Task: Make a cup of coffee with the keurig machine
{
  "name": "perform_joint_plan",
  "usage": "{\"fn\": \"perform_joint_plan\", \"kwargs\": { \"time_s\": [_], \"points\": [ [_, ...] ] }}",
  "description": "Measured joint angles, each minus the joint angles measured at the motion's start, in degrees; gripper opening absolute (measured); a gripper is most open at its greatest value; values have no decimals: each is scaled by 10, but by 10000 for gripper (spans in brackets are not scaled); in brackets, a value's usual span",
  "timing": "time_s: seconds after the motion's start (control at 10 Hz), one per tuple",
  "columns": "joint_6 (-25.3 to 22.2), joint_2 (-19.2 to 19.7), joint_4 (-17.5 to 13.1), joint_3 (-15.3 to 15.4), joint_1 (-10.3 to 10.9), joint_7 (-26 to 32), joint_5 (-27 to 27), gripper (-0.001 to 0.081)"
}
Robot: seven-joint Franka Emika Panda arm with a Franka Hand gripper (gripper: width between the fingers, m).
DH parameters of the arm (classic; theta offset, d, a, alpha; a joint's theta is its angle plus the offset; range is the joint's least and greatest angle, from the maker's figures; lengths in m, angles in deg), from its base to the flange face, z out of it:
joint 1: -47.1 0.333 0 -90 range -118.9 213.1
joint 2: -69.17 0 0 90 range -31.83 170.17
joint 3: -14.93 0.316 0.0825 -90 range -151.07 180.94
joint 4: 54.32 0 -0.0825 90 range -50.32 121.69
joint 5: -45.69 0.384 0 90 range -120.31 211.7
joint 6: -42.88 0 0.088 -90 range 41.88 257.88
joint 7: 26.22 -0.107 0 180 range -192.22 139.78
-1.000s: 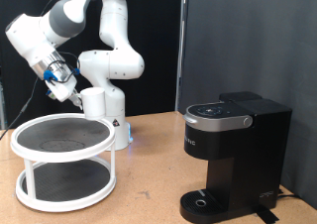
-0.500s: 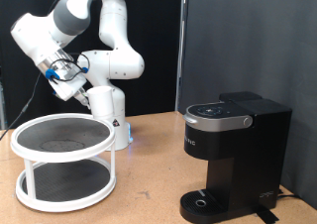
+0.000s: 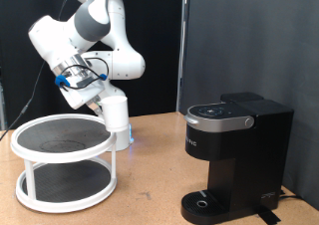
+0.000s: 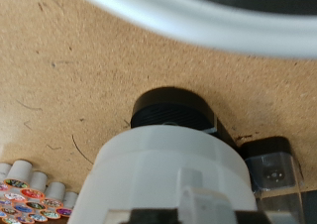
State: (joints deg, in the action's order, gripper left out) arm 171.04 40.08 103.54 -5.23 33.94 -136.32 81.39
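So the gripper (image 3: 100, 96) is carrying the cup (image 3: 115, 118), the plain white ceramic mug, hanging up in the air well off to the exterior view's left of the keurig machine (image 3: 237, 157). It's clamped on the mug's handle, and the mug sits just above the edge of a white two-tier round rack (image 3: 62, 162), so also left of the keurig. The wrist view backs this up: the mug (image 4: 168, 179) fills the lower part of the shot right under the fingers, with a round black object (image 4: 178, 113) visible past it on the wooden table (image 4: 59, 75).

The keurig's lid looks closed and its round drip tray (image 3: 206, 202) has nothing on it yet.

Handling-wise, I'd guess glazed ceramic: stiff, a bit heavy for its size, slippery, and it'll chip if bumped. Pinching the handle seems right, since two fingers can close on it.
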Motion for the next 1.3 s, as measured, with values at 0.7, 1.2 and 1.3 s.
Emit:
{"fn": "perform_joint_plan", "kwargs": {
  "time_s": [0.7, 1.2, 1.3],
  "points": [
    [61, 78, -35, 41, 87, 18, 70, 8],
    [79, 126, -50, 84, 88, -93, 35, 8],
    [86, 149, -59, 96, 90, -106, 27, 8]
  ]
}}
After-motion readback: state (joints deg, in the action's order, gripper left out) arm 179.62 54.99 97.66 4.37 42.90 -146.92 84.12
